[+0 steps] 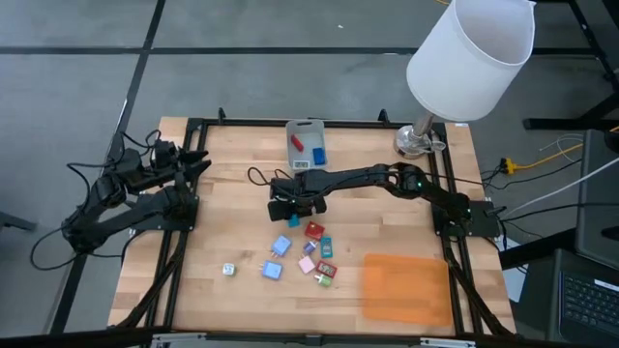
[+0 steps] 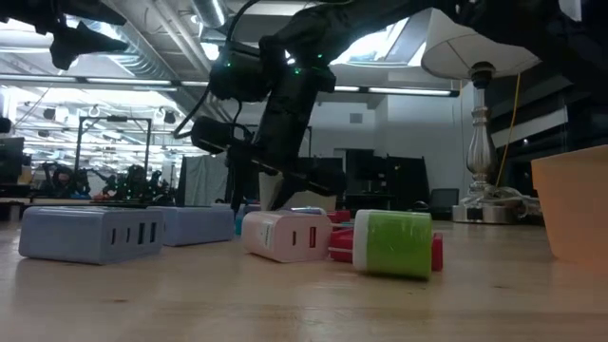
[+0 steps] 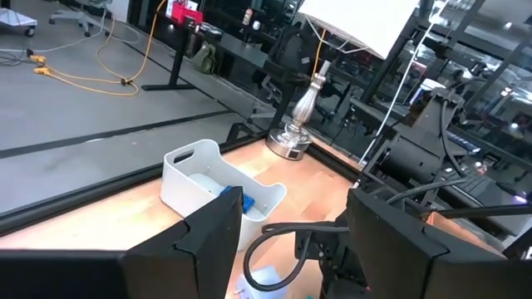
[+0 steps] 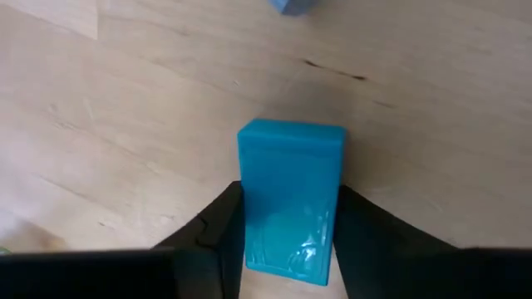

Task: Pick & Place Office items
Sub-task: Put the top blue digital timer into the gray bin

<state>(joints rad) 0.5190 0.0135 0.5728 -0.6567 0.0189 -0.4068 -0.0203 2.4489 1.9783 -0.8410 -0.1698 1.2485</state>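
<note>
The office items lie loose on the wooden table (image 1: 213, 232): a teal block (image 4: 291, 191), blue pieces (image 1: 281, 246), a red one (image 1: 314, 230), a pink one (image 1: 307, 264), a green one (image 2: 394, 244) and a white one (image 1: 229, 270). My right gripper (image 1: 288, 211) reaches to the table's middle, points steeply down and is shut on the teal block (image 1: 294, 221). My left gripper (image 1: 193, 164) waits open at the table's left edge, with nothing between its fingers (image 3: 208, 241). My right gripper pinches the teal block by its two long sides (image 4: 249, 208) between its two fingers (image 4: 220, 228). They come from above, slanting steeply down. The block lies flat on the wood.
A grey bin (image 1: 307, 145) at the far middle holds a red and a blue piece. An orange box stands at the near right. A lamp (image 1: 426, 135) with a white shade stands at the far right corner. Bare wood spans the far left.
</note>
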